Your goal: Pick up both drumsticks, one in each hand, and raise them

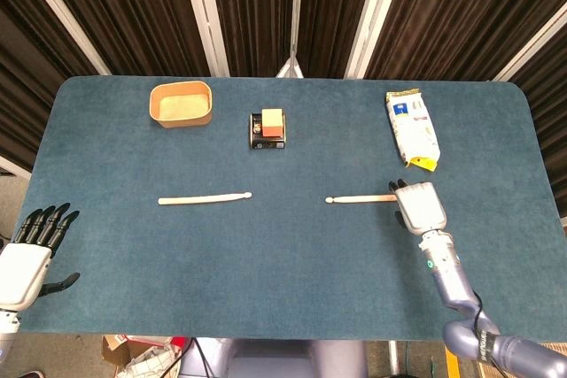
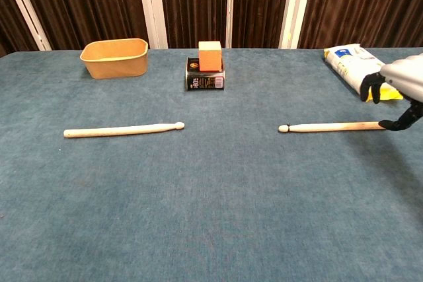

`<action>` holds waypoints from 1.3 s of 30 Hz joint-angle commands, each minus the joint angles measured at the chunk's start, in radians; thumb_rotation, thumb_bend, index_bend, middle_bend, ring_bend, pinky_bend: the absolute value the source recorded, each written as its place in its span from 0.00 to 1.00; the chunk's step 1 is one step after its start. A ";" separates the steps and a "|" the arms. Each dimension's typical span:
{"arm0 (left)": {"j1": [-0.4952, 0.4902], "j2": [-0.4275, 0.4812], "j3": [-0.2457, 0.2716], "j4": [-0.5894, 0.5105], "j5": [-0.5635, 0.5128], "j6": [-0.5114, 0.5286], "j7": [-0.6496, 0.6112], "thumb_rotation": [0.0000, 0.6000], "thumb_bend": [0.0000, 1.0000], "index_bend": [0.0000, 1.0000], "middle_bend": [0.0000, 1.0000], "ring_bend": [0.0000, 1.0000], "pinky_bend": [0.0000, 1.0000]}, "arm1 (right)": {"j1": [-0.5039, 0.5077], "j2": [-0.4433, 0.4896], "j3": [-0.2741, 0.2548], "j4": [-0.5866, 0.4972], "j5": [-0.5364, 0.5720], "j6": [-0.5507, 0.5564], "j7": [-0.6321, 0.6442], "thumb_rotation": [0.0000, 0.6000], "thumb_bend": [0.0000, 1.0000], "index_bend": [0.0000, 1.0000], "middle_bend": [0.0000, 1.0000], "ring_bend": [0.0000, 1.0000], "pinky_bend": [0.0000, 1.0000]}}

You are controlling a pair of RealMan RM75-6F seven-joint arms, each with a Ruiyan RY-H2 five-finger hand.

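Note:
Two pale wooden drumsticks lie flat on the blue table. The left drumstick [image 1: 204, 198] [image 2: 122, 129] lies alone with its tip toward the middle. The right drumstick [image 1: 359, 199] [image 2: 330, 127] has its butt end under my right hand [image 1: 418, 205] [image 2: 400, 87]. That hand hangs over the butt end with its fingers [image 2: 371, 87] pointing down and apart, thumb low beside the stick; no grip shows. My left hand [image 1: 31, 250] is off the table's front left corner, fingers spread, holding nothing. The chest view does not show it.
A tan cardboard bowl [image 1: 181, 104] [image 2: 114, 57] stands at the back left. An orange block [image 1: 271, 119] [image 2: 209, 55] sits on a black can [image 2: 205, 80] at the back middle. A white bag [image 1: 412, 127] [image 2: 353, 64] lies just behind my right hand.

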 commanded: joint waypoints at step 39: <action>-0.005 -0.010 -0.003 0.003 0.002 0.000 0.016 1.00 0.05 0.00 0.00 0.00 0.00 | 0.104 -0.241 -0.034 0.417 0.070 -0.081 0.139 1.00 0.32 0.51 0.46 0.83 0.62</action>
